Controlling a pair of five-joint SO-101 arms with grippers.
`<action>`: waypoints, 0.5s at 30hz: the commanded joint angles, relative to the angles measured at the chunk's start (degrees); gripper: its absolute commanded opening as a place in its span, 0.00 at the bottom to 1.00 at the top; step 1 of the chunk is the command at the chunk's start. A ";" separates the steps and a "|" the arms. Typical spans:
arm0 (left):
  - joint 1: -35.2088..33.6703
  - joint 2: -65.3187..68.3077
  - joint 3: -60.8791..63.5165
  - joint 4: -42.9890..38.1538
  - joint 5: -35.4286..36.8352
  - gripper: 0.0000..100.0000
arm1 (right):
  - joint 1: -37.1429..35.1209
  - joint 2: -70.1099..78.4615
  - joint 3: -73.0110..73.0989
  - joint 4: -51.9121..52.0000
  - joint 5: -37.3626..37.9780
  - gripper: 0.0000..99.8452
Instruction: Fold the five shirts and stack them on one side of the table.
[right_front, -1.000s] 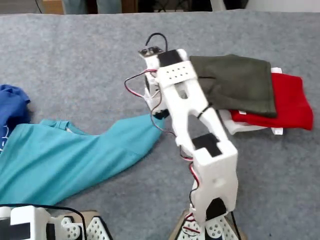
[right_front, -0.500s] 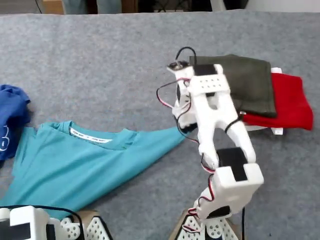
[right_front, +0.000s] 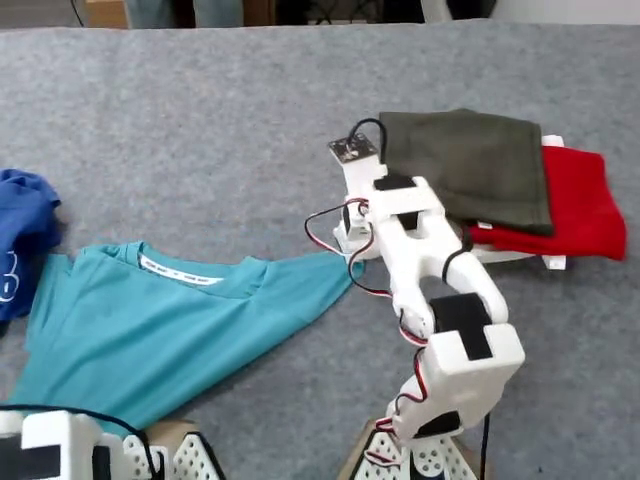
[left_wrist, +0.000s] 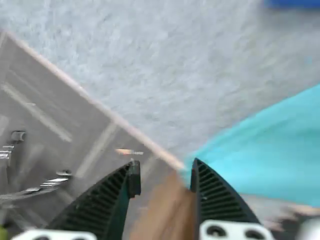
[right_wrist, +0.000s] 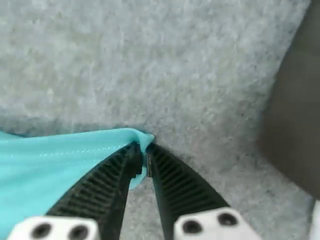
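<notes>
A teal shirt (right_front: 170, 320) lies spread on the grey table at the left, collar facing up, one corner stretched out to the right. My right gripper (right_front: 350, 262) is shut on that corner, and the right wrist view shows the teal cloth (right_wrist: 50, 155) pinched at the tip of the right gripper (right_wrist: 145, 150). My left gripper (left_wrist: 162, 172) hangs open over the table's front edge, beside the teal shirt's hem (left_wrist: 270, 145). A folded olive shirt (right_front: 470, 165) lies on a folded red shirt (right_front: 580, 205) at the right. A blue shirt (right_front: 20, 230) is bunched at the far left.
White cloth (right_front: 500, 255) pokes out from under the stack on the right. The olive shirt's edge (right_wrist: 295, 100) lies close beside my right gripper. The left arm's base (right_front: 60, 450) stands at the front left corner. Bare grey table (right_front: 200, 120) stretches across the back.
My right arm dragged the teal corner to the right, then eased back left a little. The shirt slid and flattened, and its collar now shows.
</notes>
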 joint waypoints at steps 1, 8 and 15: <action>14.37 -2.11 -7.78 10.20 21.36 0.18 | 0.09 1.01 -0.66 -2.73 -0.97 0.02; 46.29 -0.88 -1.80 10.46 52.22 0.18 | -0.09 1.27 -0.66 -2.81 -0.97 0.02; 64.40 11.34 -2.24 3.34 71.56 0.18 | -0.09 1.36 -0.57 -2.99 -0.97 0.02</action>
